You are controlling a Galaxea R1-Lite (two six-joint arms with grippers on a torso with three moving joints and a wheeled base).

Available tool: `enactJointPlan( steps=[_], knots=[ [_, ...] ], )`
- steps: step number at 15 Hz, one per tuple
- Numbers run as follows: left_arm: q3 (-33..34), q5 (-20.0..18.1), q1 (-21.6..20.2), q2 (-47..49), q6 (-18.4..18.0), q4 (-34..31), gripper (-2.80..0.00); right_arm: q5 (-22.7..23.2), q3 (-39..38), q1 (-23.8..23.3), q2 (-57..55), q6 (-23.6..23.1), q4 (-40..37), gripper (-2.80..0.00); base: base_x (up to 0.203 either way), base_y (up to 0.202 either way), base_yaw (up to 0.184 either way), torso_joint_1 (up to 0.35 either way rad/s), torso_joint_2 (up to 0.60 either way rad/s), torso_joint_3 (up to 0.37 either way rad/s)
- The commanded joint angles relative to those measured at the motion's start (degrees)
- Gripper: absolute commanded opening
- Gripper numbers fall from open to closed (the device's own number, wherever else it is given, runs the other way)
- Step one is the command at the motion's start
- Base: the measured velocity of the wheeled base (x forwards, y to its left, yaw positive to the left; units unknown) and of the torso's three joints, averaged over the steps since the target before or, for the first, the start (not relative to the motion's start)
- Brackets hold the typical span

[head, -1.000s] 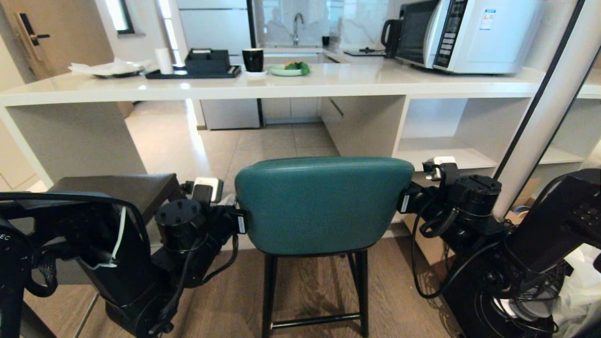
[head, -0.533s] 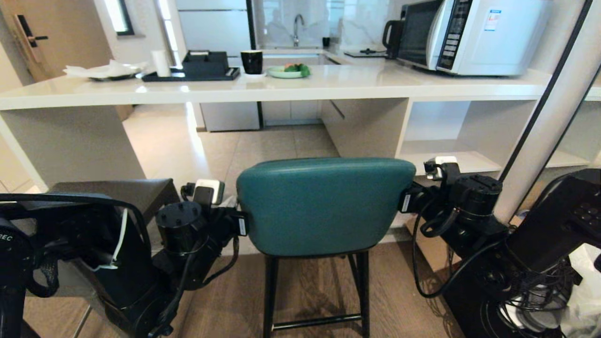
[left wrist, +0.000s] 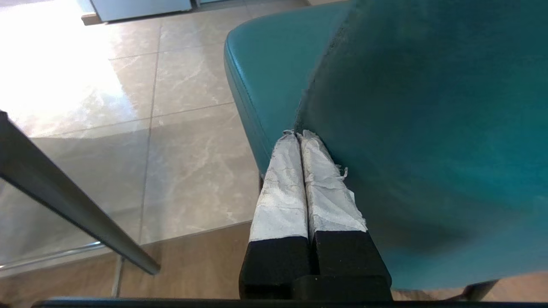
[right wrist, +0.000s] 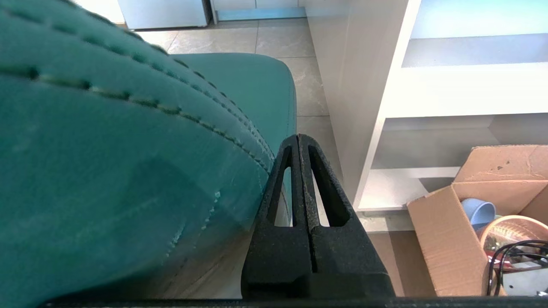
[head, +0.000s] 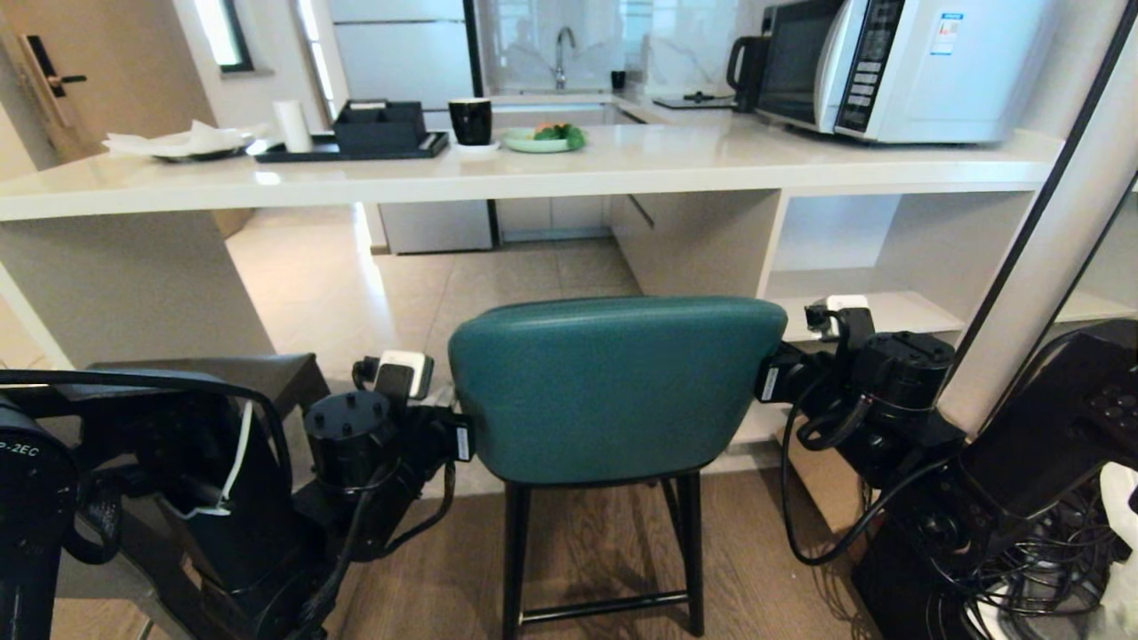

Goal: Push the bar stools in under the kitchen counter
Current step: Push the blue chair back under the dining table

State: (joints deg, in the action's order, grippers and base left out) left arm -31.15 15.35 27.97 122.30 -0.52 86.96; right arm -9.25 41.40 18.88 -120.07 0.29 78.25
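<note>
Teal leather covers the back of the bar stool (head: 613,382), which stands on the wood floor facing the white table (head: 533,173), its seat not yet beneath the top. The left end effector (left wrist: 299,136), fingers pressed together and holding nothing, lies against the backrest's left edge. The right end effector (right wrist: 298,139), likewise fully closed and empty, lies against the right edge. A dark grey stool (head: 258,373) stands to the left, partly hidden by the left arm. A microwave (head: 898,67) sits on the table.
</note>
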Motion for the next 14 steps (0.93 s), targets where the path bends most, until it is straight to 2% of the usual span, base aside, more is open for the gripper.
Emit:
enactJointPlan(
  steps=[1, 4, 8, 14],
  knots=[
    [0.18, 0.30, -0.02, -0.30, 0.00, 0.70, -2.80, -0.01, 0.09, -0.21, -0.04, 0.01, 0.15, -2.80, 0.000, 0.000, 0.000, 0.000, 0.00, 0.000],
    [0.91, 0.59, 0.25, -0.28, 0.00, 0.70, -2.80, 0.18, 4.63, -1.20, -3.00, -0.21, -0.41, -2.80, 0.000, 0.000, 0.000, 0.000, 0.00, 0.000],
    [0.54, 0.59, 0.35, 0.30, 0.00, 0.70, -2.80, 0.20, 12.16, -1.40, -6.66, -1.50, -4.81, -2.80, 0.000, 0.000, 0.000, 0.000, 0.00, 0.000],
    [-0.85, 0.56, 0.68, 2.43, 0.17, 0.70, -2.80, 0.20, 12.61, -1.93, -6.57, -1.35, -5.55, -2.80, 0.000, 0.000, 0.000, 0.000, 0.00, 0.000]
  ],
)
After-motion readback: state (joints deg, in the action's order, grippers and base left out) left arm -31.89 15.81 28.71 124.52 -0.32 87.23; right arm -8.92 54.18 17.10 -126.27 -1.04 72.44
